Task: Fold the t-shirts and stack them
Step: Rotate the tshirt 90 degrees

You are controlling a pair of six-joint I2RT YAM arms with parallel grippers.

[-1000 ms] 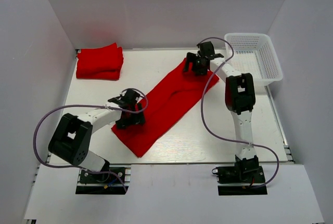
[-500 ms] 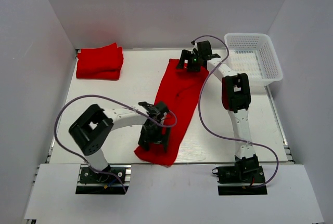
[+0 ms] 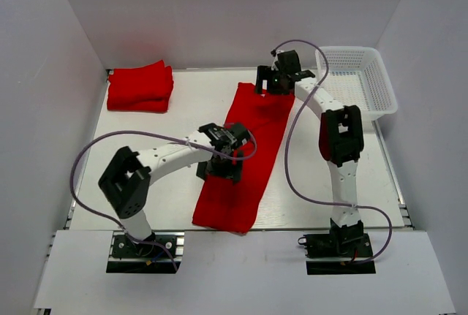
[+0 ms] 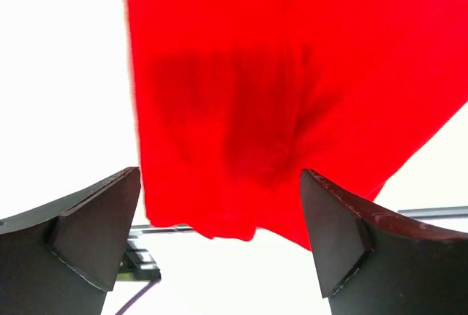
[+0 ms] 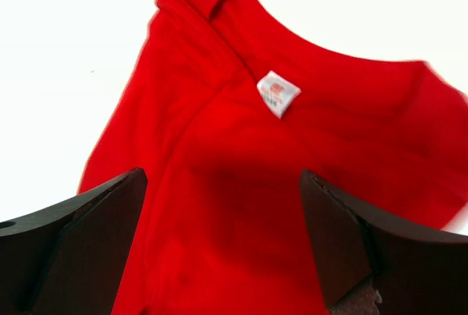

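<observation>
Top external shows us a folded t-shirt stack (image 3: 140,87) at the bench's (image 3: 183,110) far left. Our left hand (image 3: 219,170), arm stretched inward, hangs fingers spread over the long t-shirt (image 3: 248,132) lying mid-bench. Our right hand (image 3: 274,85), equally spread and gripping nothing, hangs over its collar end.

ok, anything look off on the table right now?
Nothing damaged or spilled. The long half-folded t-shirt lies slightly askew to the table, its near end right at the front edge, possibly overhanging. The folded stack in the far-left corner looks tidy.
</observation>
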